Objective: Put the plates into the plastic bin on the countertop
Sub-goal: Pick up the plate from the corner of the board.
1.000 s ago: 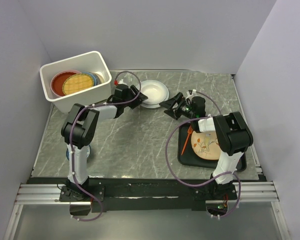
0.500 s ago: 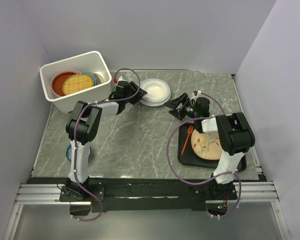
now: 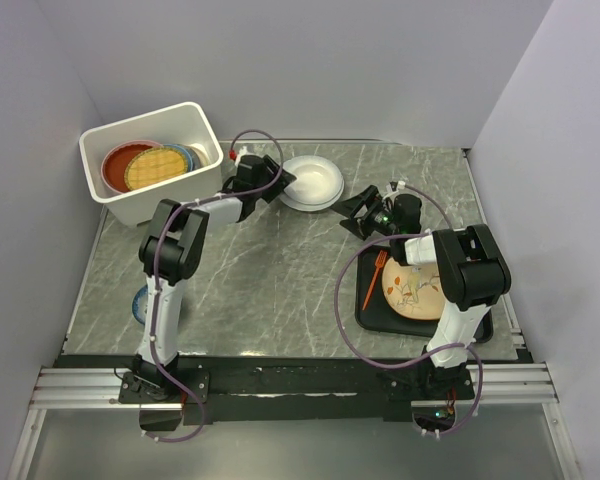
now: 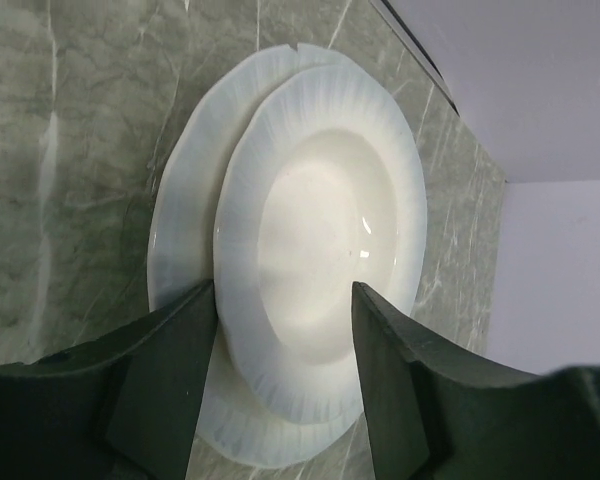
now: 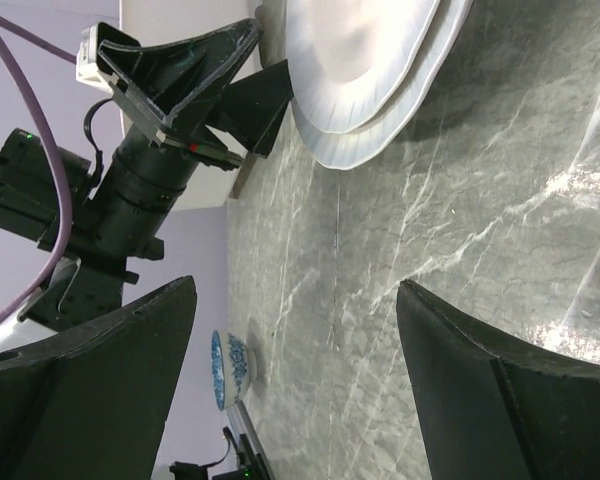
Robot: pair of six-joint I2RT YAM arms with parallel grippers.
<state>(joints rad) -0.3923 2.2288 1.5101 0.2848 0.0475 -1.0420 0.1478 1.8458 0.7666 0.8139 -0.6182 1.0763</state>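
**Straddling the white plates [image 4: 310, 230] at 12 o'clock**

Nearest the arm bases, a blue-and-white bowl [image 3: 138, 303] sits at 8 o'clock on the counter [image 3: 280, 280]. The left arm half hides it from above, but the right wrist view shows it standing in the open. At 4 o'clock a black tray [image 3: 480, 325] carries the cream plate [image 3: 412, 290] and an orange fork [image 3: 378, 270].

Farther out, at about 2 o'clock, the right gripper [image 5: 298, 290] hangs released and empty, probably parked clear of the other arm's reach.

At 12 o'clock the two white plates lie stacked. The left gripper [image 4: 283, 288] is spread around the upper one's near rim, one finger low and one above. It is not clenched, and looks set for a rim pinch. Its own wrist view shows that the upper plate sits offset on the lower one.

Farthest, at 10 o'clock, the plastic bin [image 3: 160, 198] already holds the red-orange plate [image 3: 115, 165], the woven yellow plate [image 3: 158, 165] and a light blue plate [image 3: 187, 155].
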